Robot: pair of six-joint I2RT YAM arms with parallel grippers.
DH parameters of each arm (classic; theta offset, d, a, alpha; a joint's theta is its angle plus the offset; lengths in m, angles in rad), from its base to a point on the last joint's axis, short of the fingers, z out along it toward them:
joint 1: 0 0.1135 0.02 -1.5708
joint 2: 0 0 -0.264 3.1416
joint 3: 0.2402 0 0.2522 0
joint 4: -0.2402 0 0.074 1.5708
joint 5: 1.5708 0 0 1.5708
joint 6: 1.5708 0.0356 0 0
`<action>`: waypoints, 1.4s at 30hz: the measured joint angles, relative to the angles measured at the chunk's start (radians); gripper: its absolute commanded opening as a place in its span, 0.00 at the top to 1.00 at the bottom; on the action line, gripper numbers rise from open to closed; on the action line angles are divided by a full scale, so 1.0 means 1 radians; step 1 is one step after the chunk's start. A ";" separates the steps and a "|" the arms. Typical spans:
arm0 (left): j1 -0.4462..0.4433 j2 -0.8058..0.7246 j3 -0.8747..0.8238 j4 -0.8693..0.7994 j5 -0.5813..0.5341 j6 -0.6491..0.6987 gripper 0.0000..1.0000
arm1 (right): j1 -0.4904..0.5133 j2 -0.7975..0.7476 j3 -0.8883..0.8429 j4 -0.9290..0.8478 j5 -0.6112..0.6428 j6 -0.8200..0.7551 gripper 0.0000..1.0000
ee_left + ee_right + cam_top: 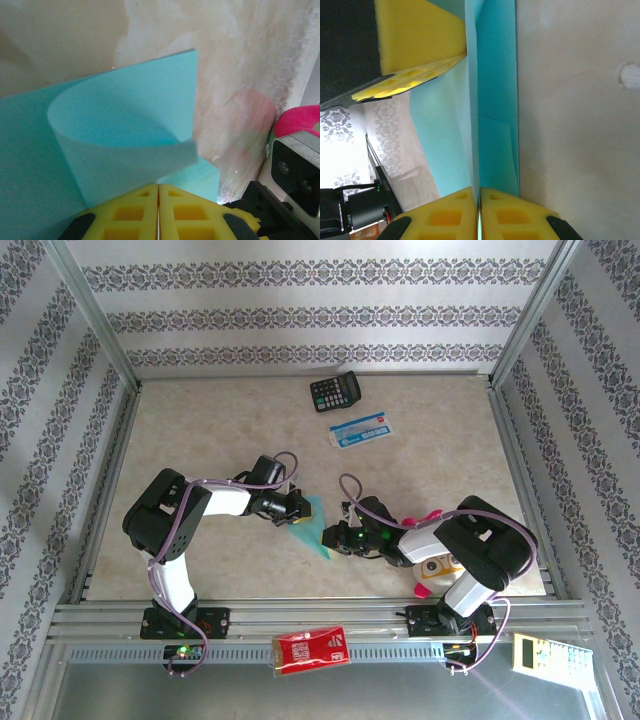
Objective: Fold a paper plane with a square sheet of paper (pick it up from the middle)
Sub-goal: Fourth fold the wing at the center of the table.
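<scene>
The light blue-green sheet of paper [316, 531] was laid near the middle of the bench [200, 430], between the two grippers. It was partly folded, and one side was curled up in a big loop. The yellow fingers of the left gripper [158, 186] were pressed together, with their tips against the sheet. The right gripper [480, 190] was closed on the sheet, at a standing fold. A calculator [335, 392] and a card [360, 430] were lying far back, well apart from it.
</scene>
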 measured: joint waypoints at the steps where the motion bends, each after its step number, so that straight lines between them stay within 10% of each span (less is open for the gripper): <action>1: 0.000 0.000 0.000 0.001 0.000 0.000 0.90 | 0.000 -0.002 0.000 -0.003 0.001 0.000 0.87; 42: 0.007 -0.003 -0.060 0.129 0.032 -0.003 0.89 | 0.016 -0.251 -0.056 -0.269 0.085 -0.129 0.81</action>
